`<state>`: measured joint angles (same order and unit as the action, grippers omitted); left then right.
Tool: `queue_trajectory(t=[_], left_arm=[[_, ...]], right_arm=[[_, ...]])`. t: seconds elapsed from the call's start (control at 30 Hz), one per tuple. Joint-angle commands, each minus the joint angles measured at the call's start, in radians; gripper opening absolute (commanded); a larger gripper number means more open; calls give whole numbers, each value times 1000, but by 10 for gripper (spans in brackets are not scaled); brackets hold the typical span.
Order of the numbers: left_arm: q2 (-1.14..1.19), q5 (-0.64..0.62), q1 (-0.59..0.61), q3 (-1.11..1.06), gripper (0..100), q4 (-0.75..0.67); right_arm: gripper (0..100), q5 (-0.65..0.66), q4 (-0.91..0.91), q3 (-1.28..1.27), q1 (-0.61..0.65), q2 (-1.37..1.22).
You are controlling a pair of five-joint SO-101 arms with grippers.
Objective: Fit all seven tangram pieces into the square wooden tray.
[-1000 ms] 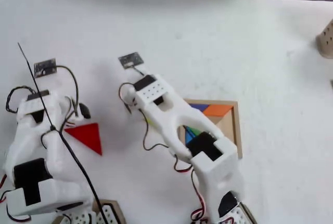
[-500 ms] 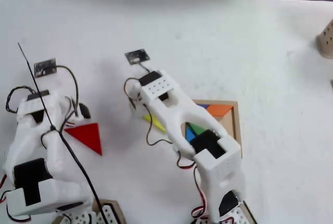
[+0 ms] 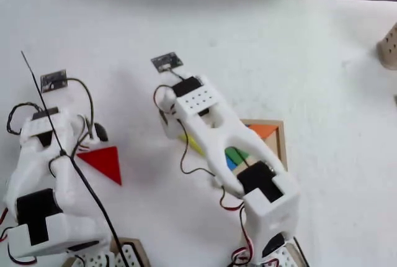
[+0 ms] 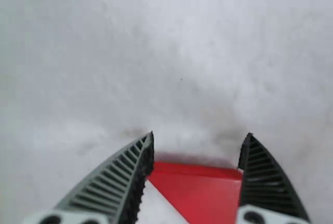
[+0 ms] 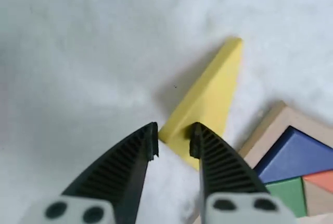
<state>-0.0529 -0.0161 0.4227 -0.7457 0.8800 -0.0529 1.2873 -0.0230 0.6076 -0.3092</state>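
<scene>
White table (image 3: 279,43): my right gripper (image 5: 173,138) pinches one corner of the yellow triangle (image 5: 210,104), tray (image 3: 280,140) at its three o'clock; likely light, stiff, slippery; left gripper (image 4: 195,151) gapes

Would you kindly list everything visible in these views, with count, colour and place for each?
table: one, white, under everything.
wooden tray: one, light wood, beneath the right arm.
orange piece, green piece, dark blue piece, light blue piece: one each, inside the tray.
yellow piece: one, on the table just outside the tray.
red piece: one, on the table by the left arm.
small boards: two, grey, wired, beyond the arms.
wooden block: one, tan, at the table's right edge.
left gripper: black fingers open over the red piece's edge.
right gripper: black fingers shut on the yellow piece's corner.
</scene>
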Motion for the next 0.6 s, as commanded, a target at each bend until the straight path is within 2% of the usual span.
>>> queue_trajectory(t=[0.0,0.27,0.47,0.57], left_arm=[[-8,-9,-5,41,268,-8],[-8,-9,-5,41,268,-8],[-8,-9,-5,40,268,-8],[-8,-9,-5,40,268,-8]], right_arm=[[83,25,16,12,-36,65],[83,80,12,-6,-143,67],[83,91,10,-3,-154,62],[84,160,10,-9,-147,44]])
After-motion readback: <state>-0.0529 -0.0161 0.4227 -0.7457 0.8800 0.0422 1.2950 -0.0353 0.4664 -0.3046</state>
